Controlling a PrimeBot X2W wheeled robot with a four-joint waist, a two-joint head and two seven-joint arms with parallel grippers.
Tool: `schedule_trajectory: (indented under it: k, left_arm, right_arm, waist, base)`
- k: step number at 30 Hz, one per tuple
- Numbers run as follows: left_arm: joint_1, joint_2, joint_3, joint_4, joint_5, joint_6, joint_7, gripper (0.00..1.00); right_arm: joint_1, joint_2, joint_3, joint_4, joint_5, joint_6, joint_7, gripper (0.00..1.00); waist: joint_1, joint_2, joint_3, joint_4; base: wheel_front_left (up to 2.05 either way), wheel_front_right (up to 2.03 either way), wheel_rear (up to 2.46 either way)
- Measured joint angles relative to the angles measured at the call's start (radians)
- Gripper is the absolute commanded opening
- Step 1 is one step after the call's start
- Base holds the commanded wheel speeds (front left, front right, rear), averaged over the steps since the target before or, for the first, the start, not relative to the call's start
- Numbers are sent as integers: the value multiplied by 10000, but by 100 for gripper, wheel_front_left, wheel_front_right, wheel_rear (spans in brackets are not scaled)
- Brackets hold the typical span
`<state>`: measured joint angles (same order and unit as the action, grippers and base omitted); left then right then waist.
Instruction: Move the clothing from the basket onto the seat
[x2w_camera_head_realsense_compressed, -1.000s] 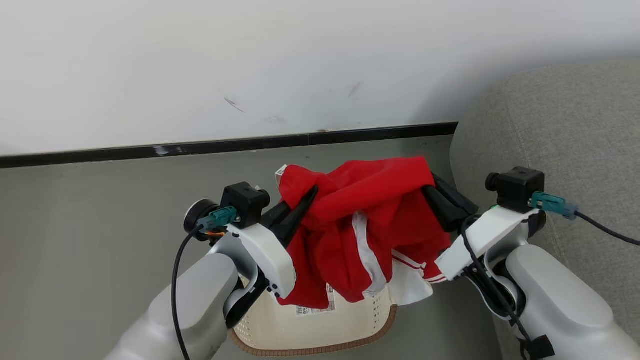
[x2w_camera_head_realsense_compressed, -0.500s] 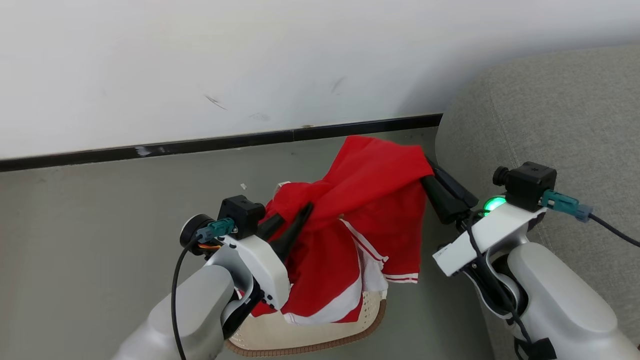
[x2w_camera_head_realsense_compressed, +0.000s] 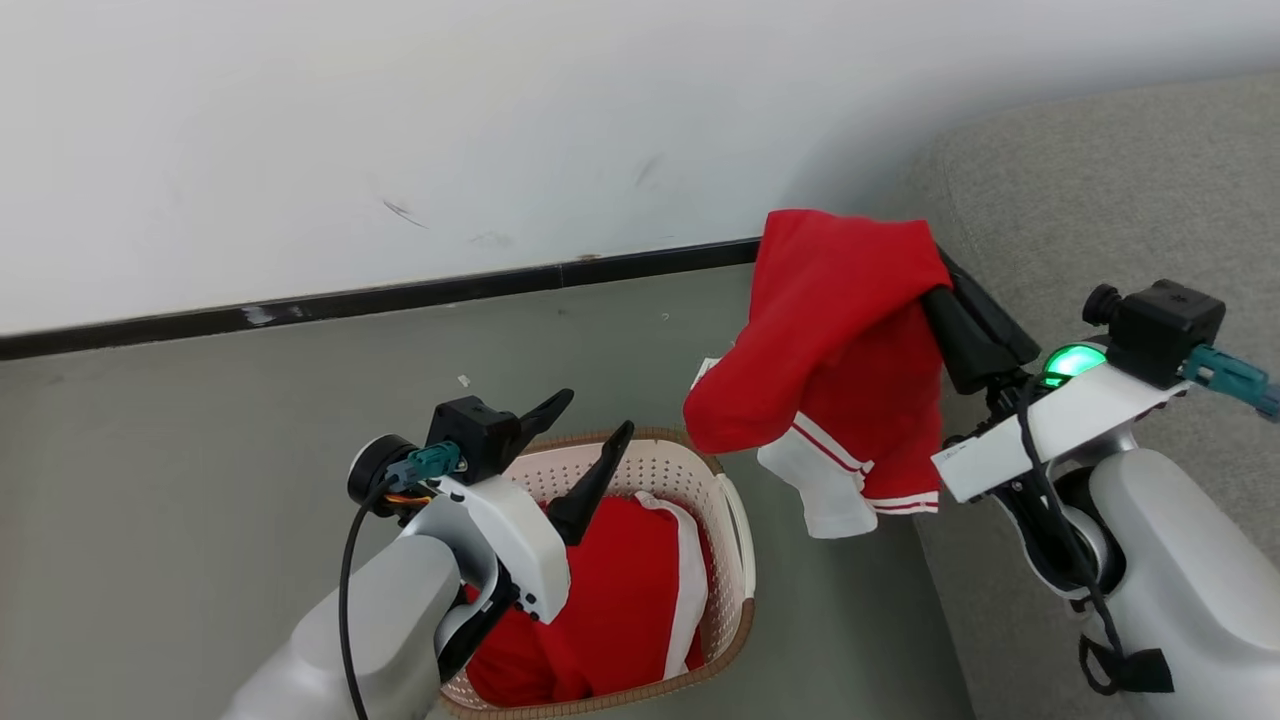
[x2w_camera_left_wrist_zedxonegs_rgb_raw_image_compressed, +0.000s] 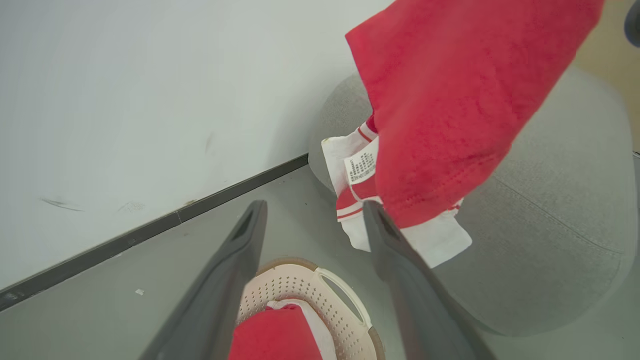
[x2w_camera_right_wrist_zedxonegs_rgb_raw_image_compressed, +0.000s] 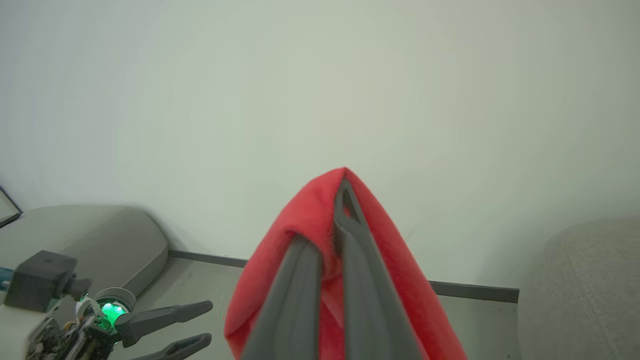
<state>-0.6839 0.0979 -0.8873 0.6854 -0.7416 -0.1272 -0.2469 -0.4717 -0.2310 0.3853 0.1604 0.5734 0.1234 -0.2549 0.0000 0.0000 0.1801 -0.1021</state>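
Your left tool (x2w_camera_head_realsense_compressed: 597, 412) stands open and empty over the basket (x2w_camera_head_realsense_compressed: 680, 480). Red clothing (x2w_camera_head_realsense_compressed: 610, 590) lies inside it, partly hidden by the forearm, so you cannot tell how many pieces there are. It looks soft, light and limp: pinch a bunched fold. The hanging garment (x2w_camera_head_realsense_compressed: 840, 330) droops from your closed right tool (x2w_camera_head_realsense_compressed: 975, 320), whose fingertips are buried in cloth, beside the seat (x2w_camera_head_realsense_compressed: 1100, 180).

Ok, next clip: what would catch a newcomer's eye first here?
A bright red garment with white trim hangs in the air at the right, pinched in the shut right gripper close to the grey seat. Lower left, the left gripper stands open above the cream laundry basket, where a second red garment lies.
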Motion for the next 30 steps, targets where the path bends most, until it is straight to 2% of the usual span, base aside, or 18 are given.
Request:
schedule_trajectory:
  k: [14, 30]
  left_arm:
    - [1, -29, -255, -840, 347, 0, -13, 100]
    - [204, -88, -201, -1835, 577, 0, -23, 100]
  right_arm:
    - [380, -525, -1578, -901, -458, 0, -4, 0]
    - [1124, -727, -3160, -1927, -949, 0, -4, 0]
  waist:
    - [0, 0, -317, -413]
    - [0, 0, -702, -1114]
  base:
    - [0, 0, 0]
    - [0, 0, 0]
